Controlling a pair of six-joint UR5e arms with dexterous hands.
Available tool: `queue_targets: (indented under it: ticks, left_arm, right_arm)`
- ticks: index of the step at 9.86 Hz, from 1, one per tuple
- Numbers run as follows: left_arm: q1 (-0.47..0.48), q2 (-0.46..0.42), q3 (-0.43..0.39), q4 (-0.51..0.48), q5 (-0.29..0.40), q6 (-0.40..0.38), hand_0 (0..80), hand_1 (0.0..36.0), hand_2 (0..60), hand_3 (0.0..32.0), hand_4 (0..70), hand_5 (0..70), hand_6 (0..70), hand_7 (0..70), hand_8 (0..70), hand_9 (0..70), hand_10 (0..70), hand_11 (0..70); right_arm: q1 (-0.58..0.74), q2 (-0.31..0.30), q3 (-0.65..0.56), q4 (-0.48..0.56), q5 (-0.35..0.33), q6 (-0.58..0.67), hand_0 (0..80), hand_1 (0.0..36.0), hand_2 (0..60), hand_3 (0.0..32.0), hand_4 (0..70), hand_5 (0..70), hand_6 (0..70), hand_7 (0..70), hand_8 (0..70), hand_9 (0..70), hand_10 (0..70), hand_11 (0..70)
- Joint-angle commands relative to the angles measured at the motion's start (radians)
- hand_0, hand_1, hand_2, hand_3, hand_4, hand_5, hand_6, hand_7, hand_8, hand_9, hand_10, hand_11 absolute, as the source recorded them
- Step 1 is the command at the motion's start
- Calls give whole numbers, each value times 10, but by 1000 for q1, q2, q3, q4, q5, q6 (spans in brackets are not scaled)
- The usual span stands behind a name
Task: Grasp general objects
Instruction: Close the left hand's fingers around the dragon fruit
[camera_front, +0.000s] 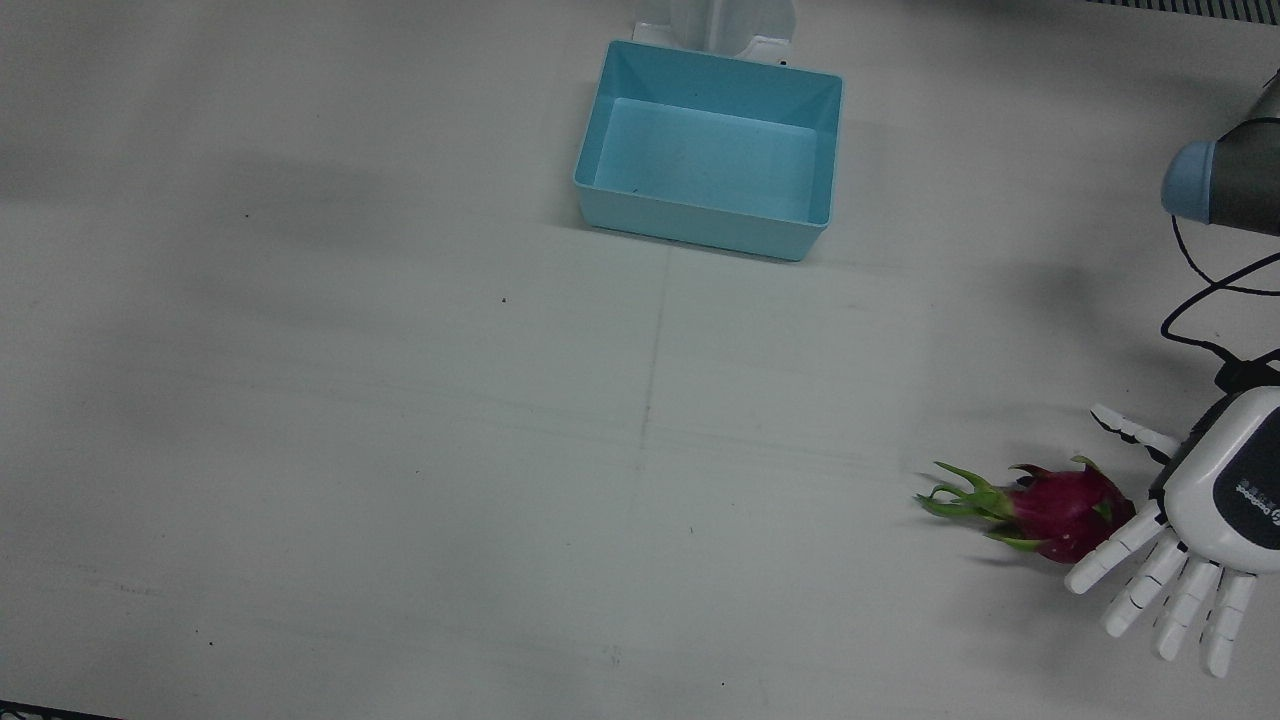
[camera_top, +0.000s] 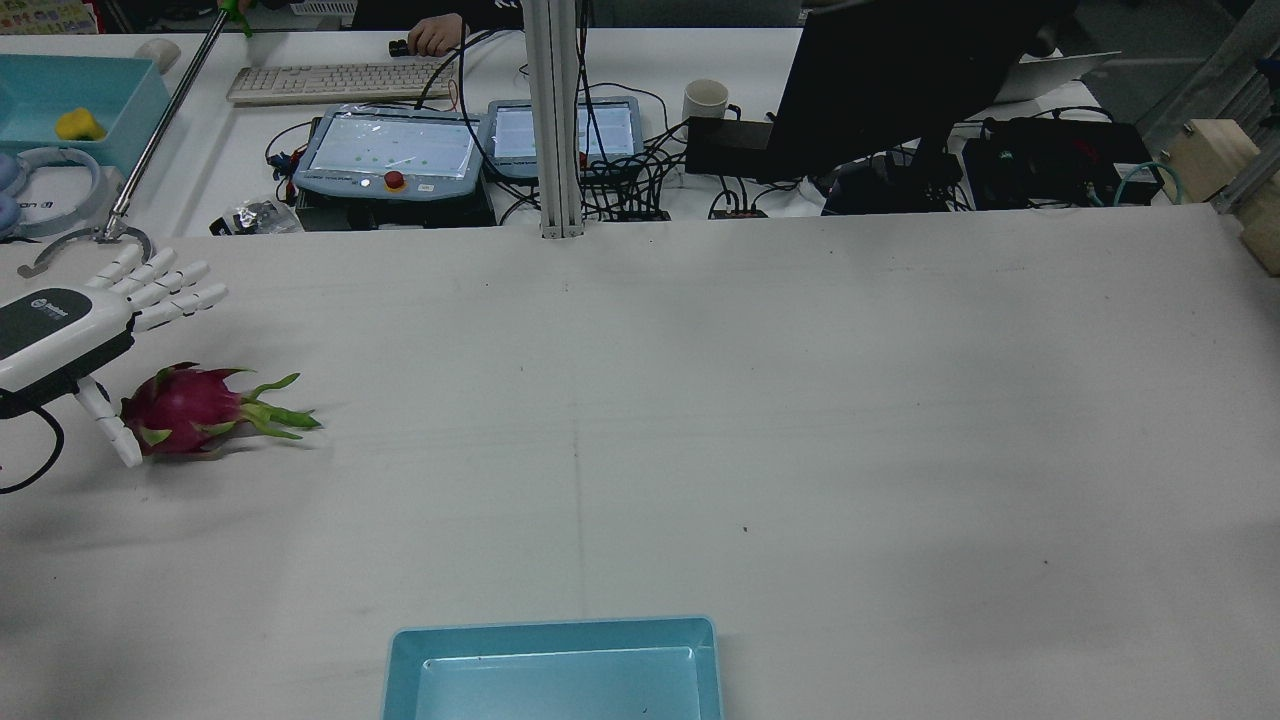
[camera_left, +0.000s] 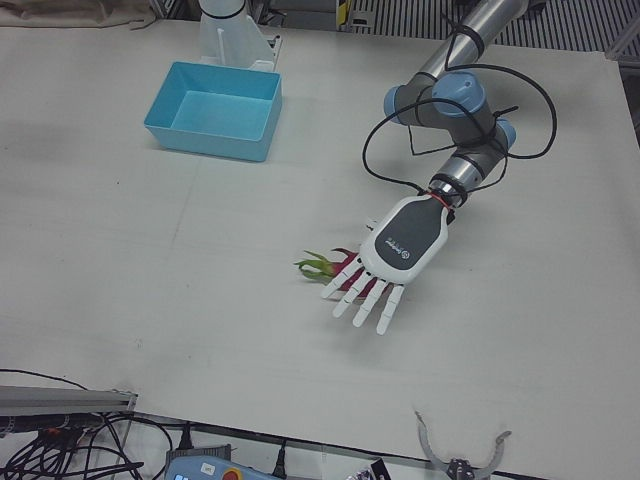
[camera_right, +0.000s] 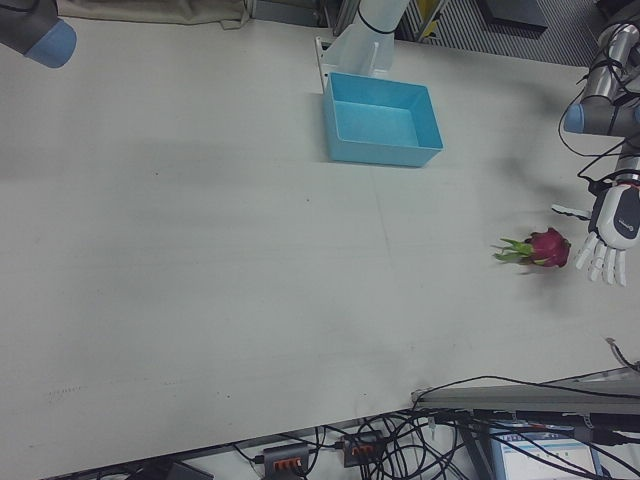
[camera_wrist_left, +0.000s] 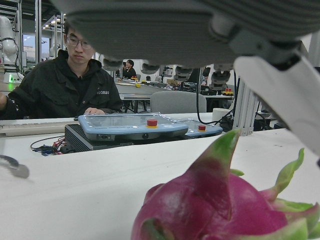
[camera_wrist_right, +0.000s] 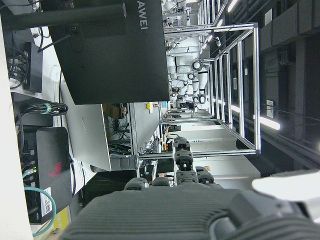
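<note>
Dragon fruit (camera_front: 1060, 508) lying on its side near the left-hand edge of the table (camera_front: 400, 450), green leafy end pointing toward the table's middle, red body under the left hand (camera_front: 1185, 545). Fingers (camera_front: 1150, 585) spread wide and straight, holding nothing, thumb on the robot's side of the fruit, palm hovering just above. Right hand (camera_wrist_right: 200, 210) well away, its fingers only partly in shot, state unclear. Blue bin (camera_front: 708, 150) well apart, open tabletop between.
</note>
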Motion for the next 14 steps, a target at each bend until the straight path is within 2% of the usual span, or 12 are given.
queue_targets:
  ticks: [1, 2, 4, 5, 8, 9, 10, 11, 14]
  left_arm:
    - [33, -3, 36, -17, -29, 29, 529, 202, 0, 162, 0, 24, 0, 67, 0, 0, 0, 0]
    - [33, -8, 71, -39, -29, 27, 524, 193, 0, 162, 0, 24, 0, 66, 0, 0, 0, 0]
    - [34, -18, 158, -84, -28, 27, 519, 191, 0, 132, 0, 39, 0, 68, 0, 0, 0, 0]
    - [33, -17, 172, -95, -28, 27, 523, 198, 2, 128, 0, 40, 0, 66, 0, 0, 0, 0]
    - [34, -17, 177, -101, -28, 29, 518, 188, 0, 124, 0, 36, 0, 64, 0, 0, 0, 0]
    - [34, -18, 177, -101, -28, 29, 519, 187, 0, 102, 0, 48, 0, 60, 0, 0, 0, 0]
    - [34, -18, 177, -103, -28, 29, 512, 178, 0, 24, 0, 99, 0, 57, 0, 0, 0, 0]
    - [34, -18, 175, -109, -28, 29, 505, 155, 0, 0, 10, 182, 0, 51, 0, 0, 0, 0]
    - [36, -31, 194, -118, -41, 29, 491, 111, 0, 0, 240, 347, 0, 78, 1, 1, 0, 0]
  right_arm:
    - [0, 0, 0, 0, 2, 0, 0, 0, 0, 0, 0, 0, 0, 0, 0, 0, 0, 0]
    - [0, 0, 0, 0, 2, 0, 0, 0, 0, 0, 0, 0, 0, 0, 0, 0, 0, 0]
    - [0, 0, 0, 0, 0, 0, 0, 0, 0, 0, 0, 0, 0, 0, 0, 0, 0, 0]
    - [0, 0, 0, 0, 0, 0, 0, 0, 0, 0, 0, 0, 0, 0, 0, 0, 0, 0]
    - [0, 0, -2, 0, 0, 0, 0, 0, 0, 0, 0, 0, 0, 0, 0, 0, 0, 0]
    - [0, 0, -2, 0, 0, 0, 0, 0, 0, 0, 0, 0, 0, 0, 0, 0, 0, 0]
    - [0, 0, -2, 0, 0, 0, 0, 0, 0, 0, 0, 0, 0, 0, 0, 0, 0, 0]
    - [0, 0, -2, 0, 2, 0, 0, 0, 0, 0, 0, 0, 0, 0, 0, 0, 0, 0]
    - [0, 0, -2, 0, 0, 0, 0, 0, 0, 0, 0, 0, 0, 0, 0, 0, 0, 0]
